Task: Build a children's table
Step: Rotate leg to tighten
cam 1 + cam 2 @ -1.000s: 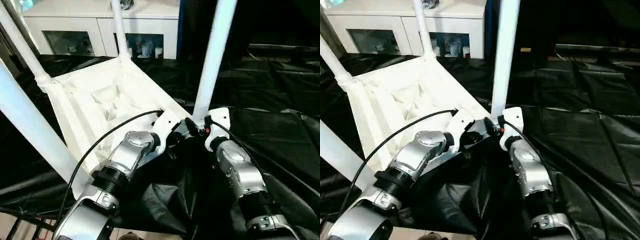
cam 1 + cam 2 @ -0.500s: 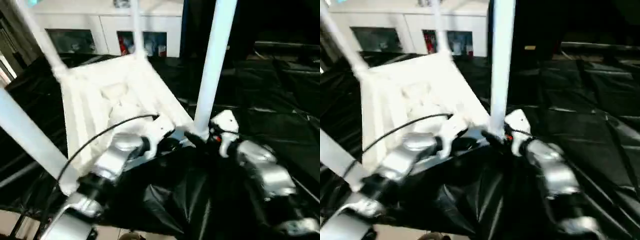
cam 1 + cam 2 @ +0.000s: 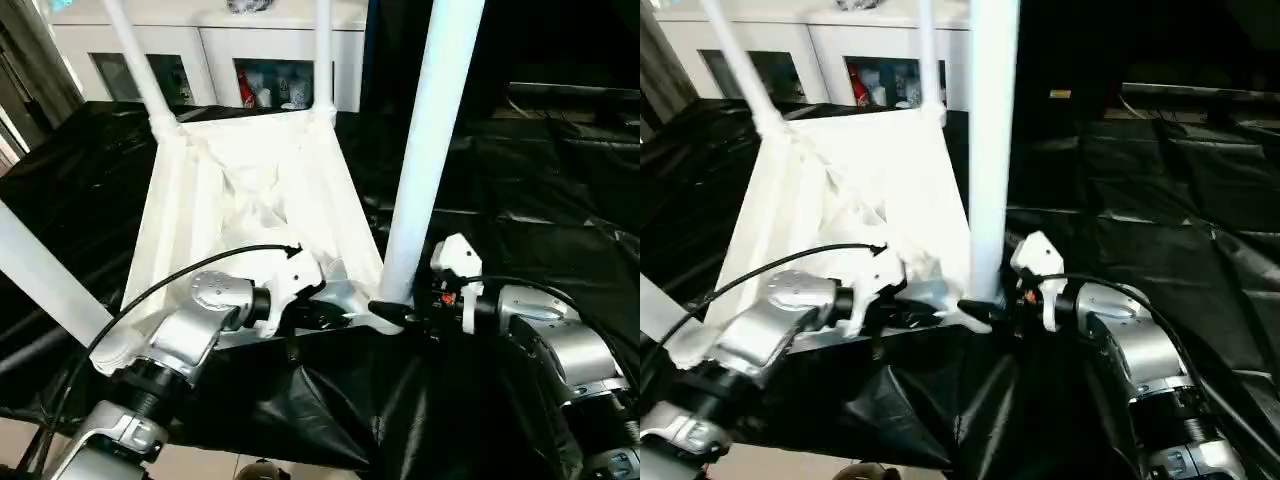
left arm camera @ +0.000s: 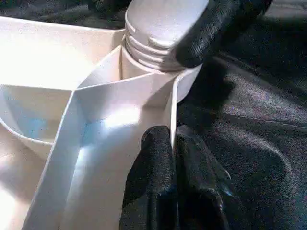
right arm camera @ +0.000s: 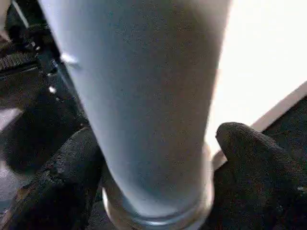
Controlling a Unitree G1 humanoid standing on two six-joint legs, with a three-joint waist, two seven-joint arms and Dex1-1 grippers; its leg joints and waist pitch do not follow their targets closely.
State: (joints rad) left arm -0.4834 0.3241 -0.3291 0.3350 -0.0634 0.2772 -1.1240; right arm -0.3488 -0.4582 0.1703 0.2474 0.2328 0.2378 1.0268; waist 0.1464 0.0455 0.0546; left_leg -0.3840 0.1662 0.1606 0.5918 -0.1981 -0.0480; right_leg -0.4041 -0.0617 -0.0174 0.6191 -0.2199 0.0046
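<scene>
The left gripper (image 4: 172,158) is pinched shut on the thin side wall of the tabletop (image 3: 250,190), just beside a corner socket. The right gripper (image 5: 153,158) stands wide, one finger on each side of the base of the near leg (image 3: 425,150), close against it; whether it actually squeezes the tube I cannot tell. The tabletop lies upside down on the black-draped table (image 3: 540,180), ribs up, with four legs rising from its corners. It looks light and hollow, stiff along the ribs, though the rim wall is probably flexible and the smooth plastic slippery. The leg's thick base, next to the socket, seems the firmest place to hold; higher up, leverage would strain the joint.
</scene>
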